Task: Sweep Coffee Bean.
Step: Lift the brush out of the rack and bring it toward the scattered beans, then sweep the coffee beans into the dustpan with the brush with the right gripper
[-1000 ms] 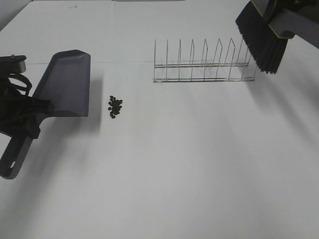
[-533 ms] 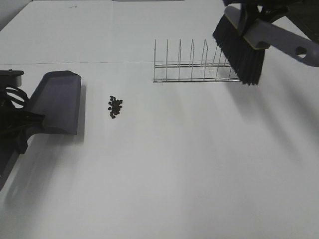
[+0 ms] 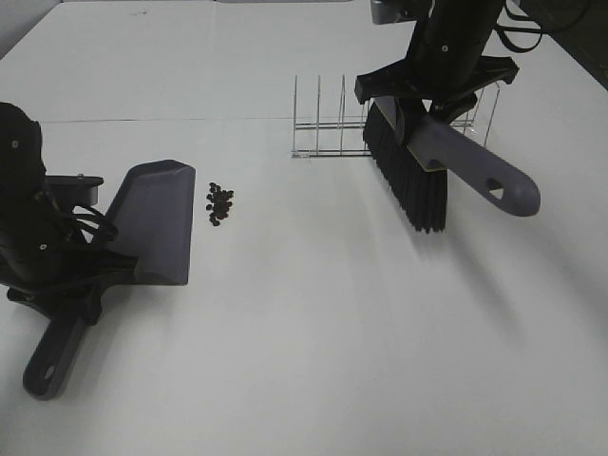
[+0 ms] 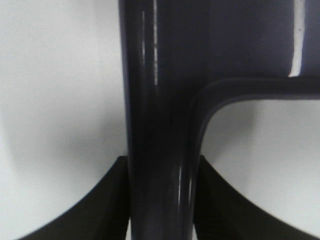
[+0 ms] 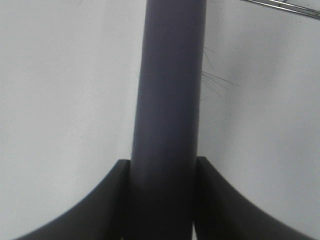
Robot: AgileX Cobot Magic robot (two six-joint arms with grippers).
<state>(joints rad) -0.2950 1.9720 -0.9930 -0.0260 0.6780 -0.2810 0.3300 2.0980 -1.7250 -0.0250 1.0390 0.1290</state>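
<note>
The coffee bean cluster [image 3: 219, 203] lies on the white table just right of the dustpan blade [image 3: 157, 220], a small gap apart. My left gripper [image 3: 68, 280] is shut on the dustpan's handle [image 4: 160, 125], whose black fingers [image 4: 107, 205] press it from both sides. My right gripper [image 3: 432, 100] is shut on the grey brush handle [image 5: 167, 100], with the black bristles [image 3: 404, 176] hanging just above the table in front of the wire rack, well right of the beans. The left wrist view shows no beans.
A wire rack [image 3: 328, 128] with upright dividers stands behind the brush at the back centre. The white table [image 3: 313, 361] stretches open toward the front and right. The brush handle end [image 3: 503, 190] sticks out to the right.
The dustpan has shifted right and closer to the beans. The brush has swung left and down from the back right corner to in front of the rack.
</note>
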